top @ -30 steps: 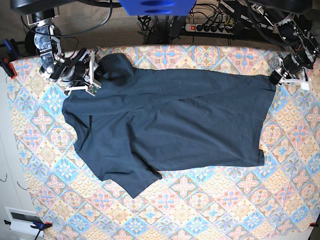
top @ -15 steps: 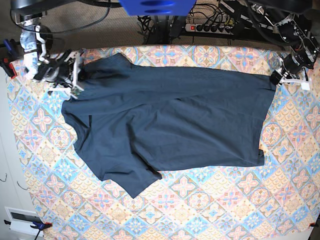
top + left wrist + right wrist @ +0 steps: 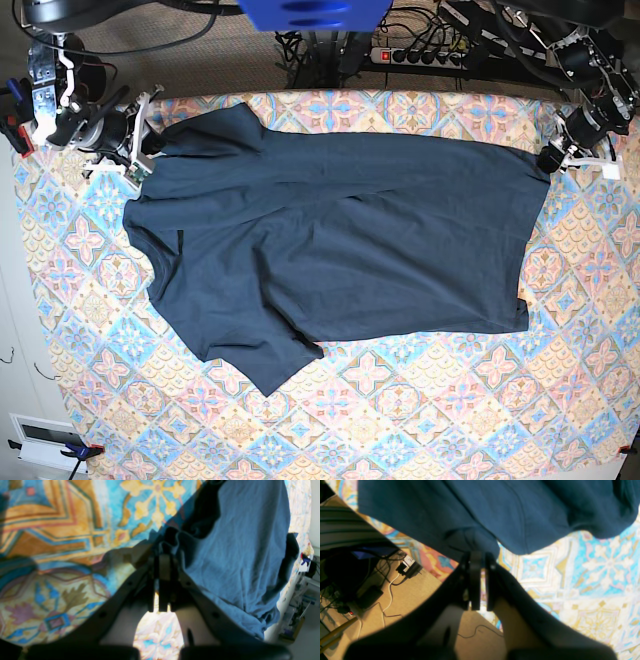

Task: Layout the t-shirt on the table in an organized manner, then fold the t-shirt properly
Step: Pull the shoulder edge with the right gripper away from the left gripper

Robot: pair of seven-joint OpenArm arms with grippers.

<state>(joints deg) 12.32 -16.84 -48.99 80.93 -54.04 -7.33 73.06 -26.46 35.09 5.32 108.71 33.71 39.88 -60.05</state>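
Cotton here is soft, light, wrinkly: the t-shirt (image 3: 340, 250) lies spread across the surface (image 3: 420, 420). I have the left end effector (image 3: 552, 158) and right end effector (image 3: 150, 143) each pinched tight on a far corner; hems grip best.

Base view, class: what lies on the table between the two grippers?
Only the t-shirt spans the table between the right gripper and the left gripper, each pinching one edge of it.

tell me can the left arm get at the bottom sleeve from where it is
Probably not right now: the left gripper is shut on the t-shirt at the far corner, and the sleeve lies across the table.
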